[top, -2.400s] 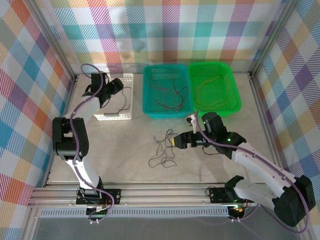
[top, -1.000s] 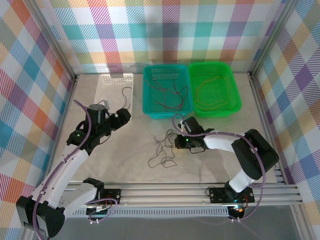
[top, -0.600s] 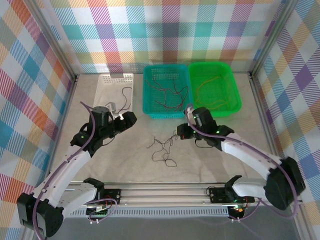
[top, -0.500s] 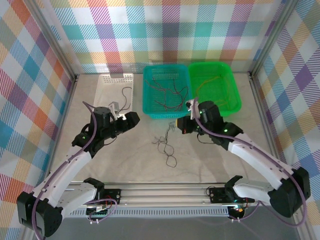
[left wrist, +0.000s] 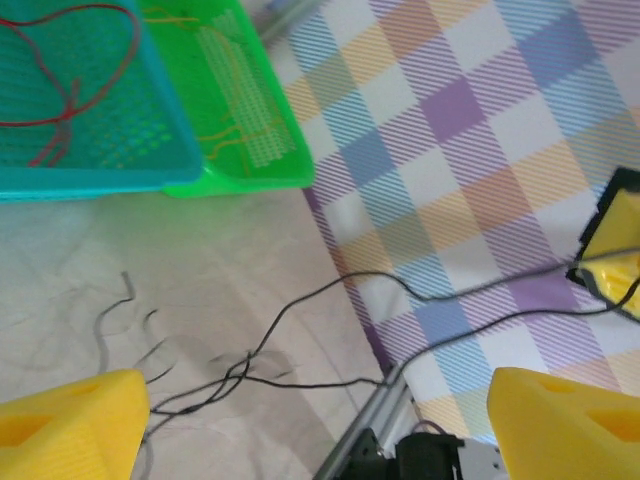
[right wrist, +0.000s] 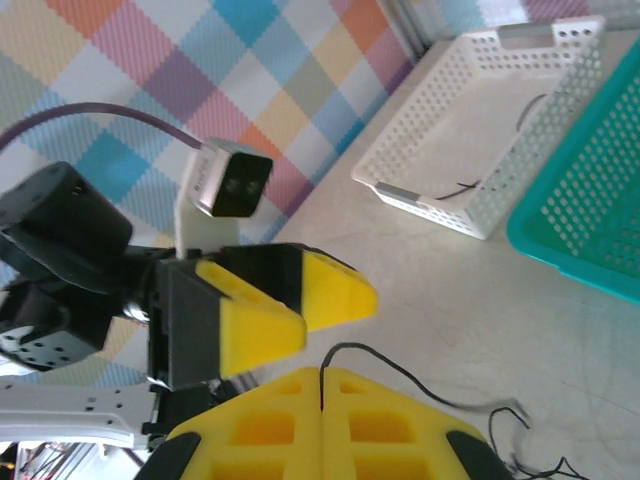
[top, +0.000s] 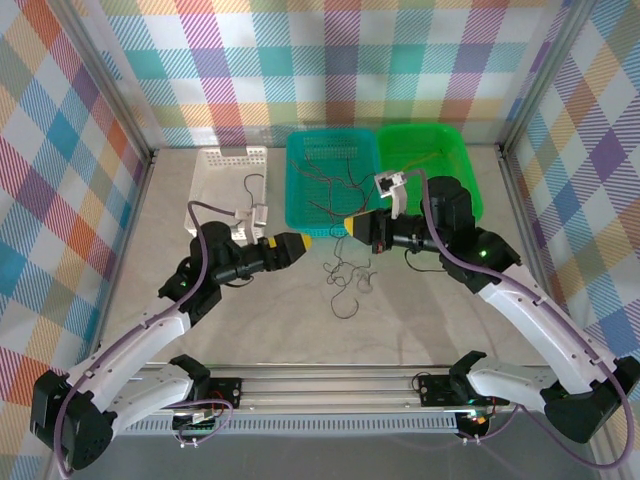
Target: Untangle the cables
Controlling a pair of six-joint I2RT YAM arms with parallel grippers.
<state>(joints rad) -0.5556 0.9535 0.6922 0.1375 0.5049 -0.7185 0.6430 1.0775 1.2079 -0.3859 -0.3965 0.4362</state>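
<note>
- Now the dark cables (top: 345, 282) lie bunched tighter on the table (top: 250, 300), dragged farther back
- Left tool (top: 298, 243) has swung in from the white basket (top: 228, 158), jaws wide and empty
- Right tool (top: 352, 224) has lifted, pinched shut on one strand (right wrist: 322, 360), so pulling apart has begun
- Red wires (left wrist: 72, 100) lie in the teal basket (top: 330, 133)

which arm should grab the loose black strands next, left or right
Left. The left hand is open and aimed at the black cables trailing from the right hand, which is shut on one strand and has no free grip.
</note>
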